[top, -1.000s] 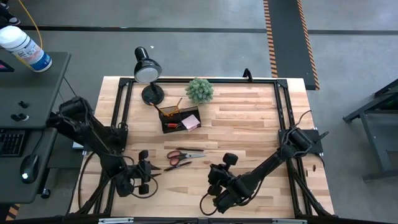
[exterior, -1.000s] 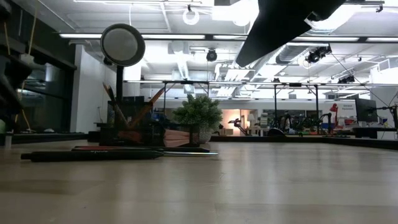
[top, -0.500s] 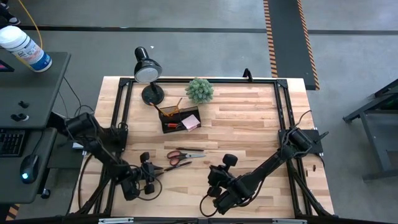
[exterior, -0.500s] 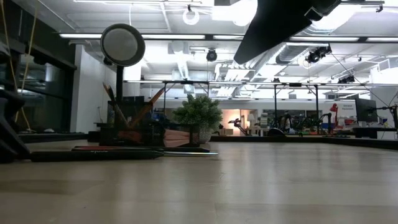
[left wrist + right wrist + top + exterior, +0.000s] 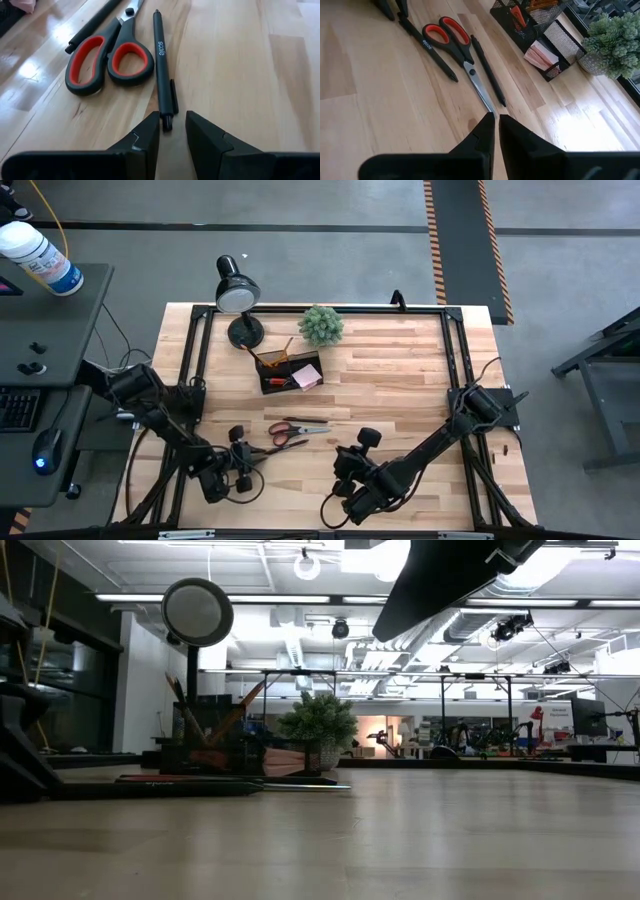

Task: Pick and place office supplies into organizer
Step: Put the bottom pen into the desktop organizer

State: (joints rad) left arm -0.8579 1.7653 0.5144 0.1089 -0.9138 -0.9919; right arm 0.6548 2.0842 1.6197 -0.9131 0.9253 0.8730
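Observation:
My left gripper (image 5: 172,122) is open and low over the table. Its fingertips stand on either side of the clip end of a black pen (image 5: 161,60), apart from it. The pen (image 5: 284,446) lies flat beside the orange-handled scissors (image 5: 296,430), with a second black pen (image 5: 306,420) beyond them. The black organizer (image 5: 290,370) holds pencils and the pink notepad (image 5: 307,376). My right gripper (image 5: 496,120) is shut and hovers right of the scissors (image 5: 460,45), touching nothing.
A black desk lamp (image 5: 236,298) and a green potted plant (image 5: 321,325) stand behind the organizer at the far edge. A black frame rail (image 5: 452,350) runs around the tabletop. Bare wood (image 5: 400,380) lies right of the scissors.
My left arm has folded lower. Its gripper has sunk toward the table and edged a little toward the near edge and the pen's end. In the low view the arm has come in at the left edge. The supplies have stayed where they were.

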